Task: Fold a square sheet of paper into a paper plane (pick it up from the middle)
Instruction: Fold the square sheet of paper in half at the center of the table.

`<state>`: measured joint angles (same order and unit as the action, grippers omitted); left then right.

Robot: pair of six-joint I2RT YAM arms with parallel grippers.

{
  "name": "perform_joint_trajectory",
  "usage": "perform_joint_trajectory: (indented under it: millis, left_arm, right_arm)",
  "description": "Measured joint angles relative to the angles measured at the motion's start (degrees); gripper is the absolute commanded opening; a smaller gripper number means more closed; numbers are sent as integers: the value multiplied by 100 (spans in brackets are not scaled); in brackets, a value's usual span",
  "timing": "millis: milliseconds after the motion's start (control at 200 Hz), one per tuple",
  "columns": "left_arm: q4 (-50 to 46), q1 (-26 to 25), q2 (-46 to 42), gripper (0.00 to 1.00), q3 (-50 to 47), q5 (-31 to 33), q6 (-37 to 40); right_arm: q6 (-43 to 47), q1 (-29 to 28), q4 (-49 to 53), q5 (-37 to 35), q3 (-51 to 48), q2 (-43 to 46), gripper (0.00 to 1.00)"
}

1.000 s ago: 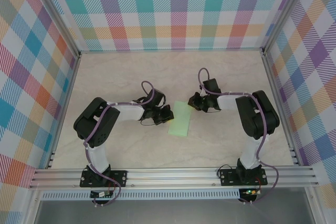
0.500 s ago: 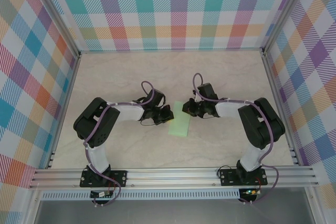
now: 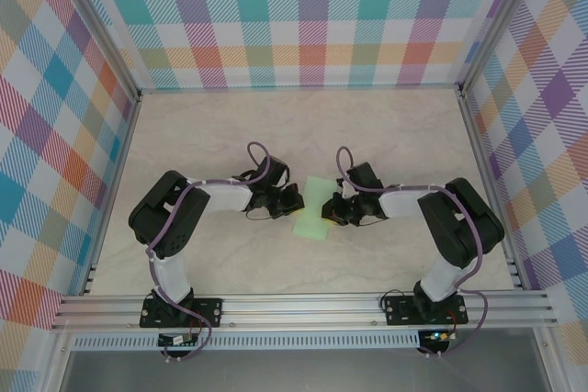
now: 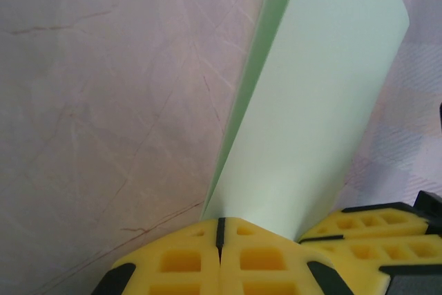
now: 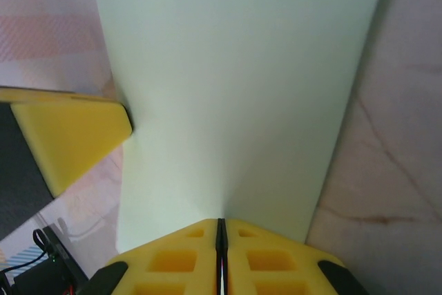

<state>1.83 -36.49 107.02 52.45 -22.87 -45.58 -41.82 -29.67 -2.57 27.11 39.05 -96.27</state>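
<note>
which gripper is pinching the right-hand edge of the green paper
Neither; the right gripper is sliding along the paper's right side. The left gripper pinches the opposite, left edge.

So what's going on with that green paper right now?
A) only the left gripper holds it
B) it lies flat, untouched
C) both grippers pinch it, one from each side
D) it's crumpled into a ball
A: the green paper runs out from between the closed fingers of only the left gripper; the right gripper slides over it.
</note>
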Motion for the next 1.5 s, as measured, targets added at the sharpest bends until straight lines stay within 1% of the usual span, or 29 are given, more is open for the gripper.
perform_joint_trajectory:
  millis: [160, 295, 500, 650, 770, 960, 1200, 1275, 1420, 1500]
  left_arm:
    - [33, -2, 0, 2, -17, 0, -2]
    - [35, -2, 0, 2, -17, 0, -4]
    - [37, -17, -15, 2, -26, 42, -7]
    - [48, -20, -17, 2, -28, 55, -17]
    - [48, -24, -17, 2, -31, 61, -24]
    - [50, -24, -17, 2, -31, 63, -28]
    - [118, -26, -35, 2, -74, 72, -66]
    - [138, -39, -55, 2, -94, 105, -70]
    - [190, -61, -133, 7, -131, 155, -70]
    - [188, -76, -184, 15, -118, 188, -63]
  right_arm:
    - [212, -9, 354, -4, -184, 332, 10]
    - [308, -76, 540, -7, -90, 439, 11]
    - [352, -284, 468, 26, 367, 66, 11]
    - [374, -422, 476, 61, 380, -164, 11]
    - [398, -457, 404, 85, 306, -188, 11]
    - [588, -459, 396, 107, -39, 107, 11]
    - [817, -459, 837, 146, -236, 402, 12]
    - [879, -461, 1056, 131, -229, 483, 14]
    - [957, -490, 1698, -210, -197, 887, 20]
    - [918, -490, 1921, -542, -33, 1110, 21]
